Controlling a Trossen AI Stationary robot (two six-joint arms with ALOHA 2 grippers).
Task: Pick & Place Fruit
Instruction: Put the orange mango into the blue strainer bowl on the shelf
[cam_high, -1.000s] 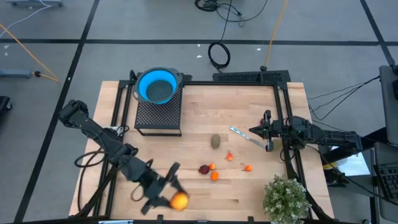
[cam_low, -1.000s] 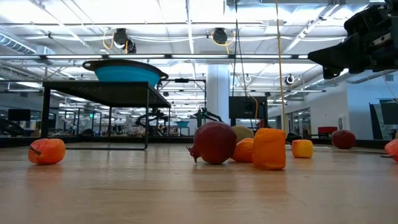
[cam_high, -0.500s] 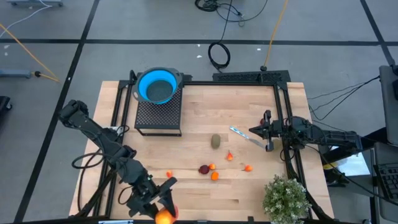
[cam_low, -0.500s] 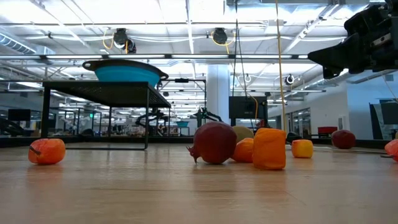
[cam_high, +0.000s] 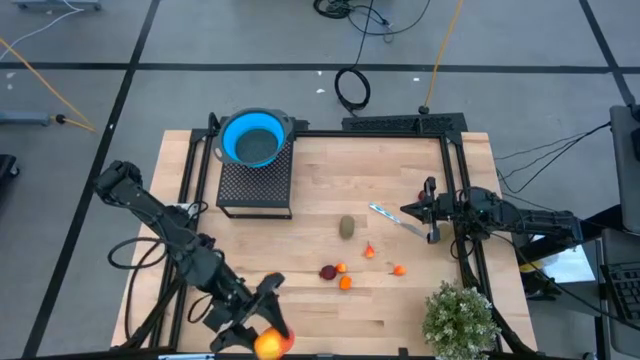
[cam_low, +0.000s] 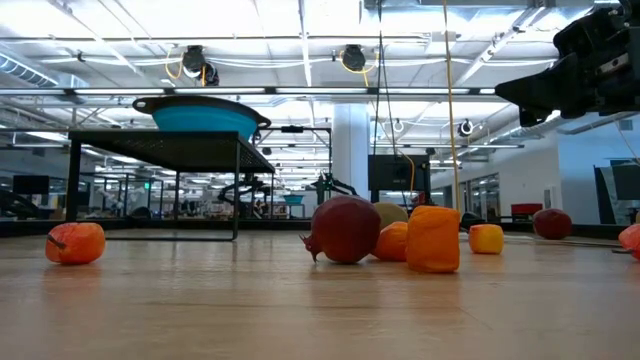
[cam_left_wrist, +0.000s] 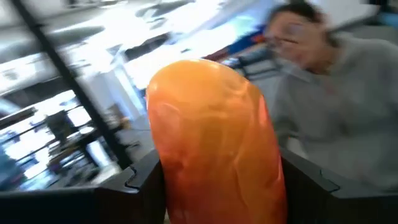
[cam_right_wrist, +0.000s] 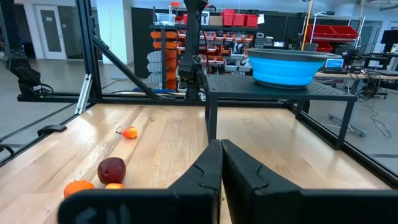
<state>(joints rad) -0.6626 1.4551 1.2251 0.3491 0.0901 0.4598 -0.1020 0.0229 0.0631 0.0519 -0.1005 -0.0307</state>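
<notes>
In the high view my left gripper (cam_high: 262, 335) holds a large orange fruit (cam_high: 268, 345) at the table's near edge. That fruit (cam_left_wrist: 211, 137) fills the left wrist view. Out on the table lie a dark red fruit (cam_high: 328, 271), small orange fruits (cam_high: 345, 283), a brownish-green oval (cam_high: 347, 227) and a small red-orange piece (cam_high: 369, 251). Another orange-red fruit (cam_low: 75, 243) lies at the left of the low view. My right gripper (cam_high: 406, 211) waits shut at the right side, touching nothing. My left gripper pinches the orange fruit by its two opposite sides (cam_left_wrist: 163, 168) between the two fingers (cam_left_wrist: 127, 183). The fingers come about level, slanting from the table's far left toward its near edge. The fruit is lifted clear of the table and stands out past the fingertips.
A blue bowl (cam_high: 250, 138) stands on a black mesh stand (cam_high: 255, 182) at the far left. A silvery utensil (cam_high: 393, 218) lies in front of the right gripper. A potted plant (cam_high: 460, 318) stands at the near right corner. A person in grey (cam_left_wrist: 348, 93) shows beyond the table.
My left gripper has swung toward the table's near edge and tipped upward, rolling a little, with the orange fruit still between its fingers. The fruit has gone a little further toward the table's near edge. The fruits on the table have stayed put.
</notes>
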